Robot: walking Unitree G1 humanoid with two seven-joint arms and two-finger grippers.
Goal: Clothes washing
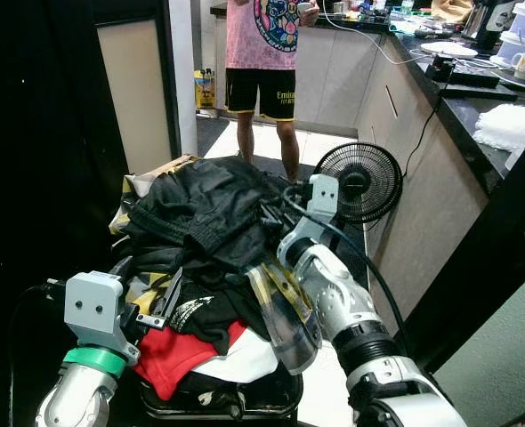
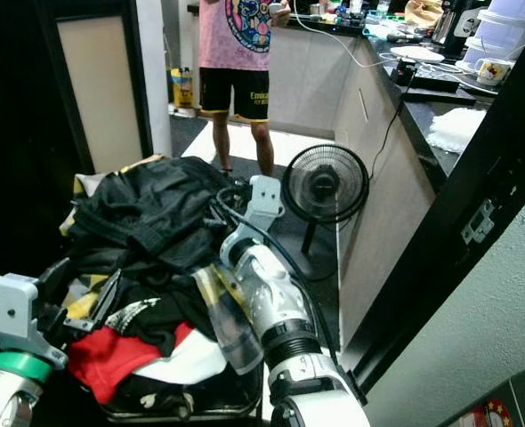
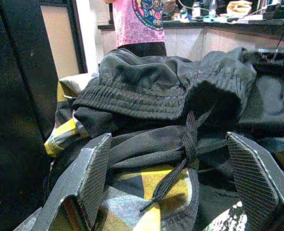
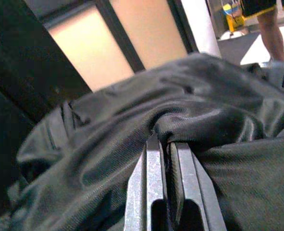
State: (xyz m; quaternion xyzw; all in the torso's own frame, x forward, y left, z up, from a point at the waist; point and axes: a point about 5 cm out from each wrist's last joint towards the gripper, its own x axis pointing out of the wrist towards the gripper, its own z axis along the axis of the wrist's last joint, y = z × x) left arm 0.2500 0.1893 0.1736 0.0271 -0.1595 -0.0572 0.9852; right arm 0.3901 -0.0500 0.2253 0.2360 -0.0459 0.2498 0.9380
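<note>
Left gripper (image 3: 168,192): jaws apart over the heaped laundry basket (image 1: 218,405); keep them wide. Right gripper (image 4: 165,159): jaws pinched together on the black garment (image 1: 214,209) atop the pile; lift slowly, watching for snagged drawstrings.

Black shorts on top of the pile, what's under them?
Under the black shorts lie yellow-and-black cloth, a red garment and something white. Anything deeper is covered.
</note>
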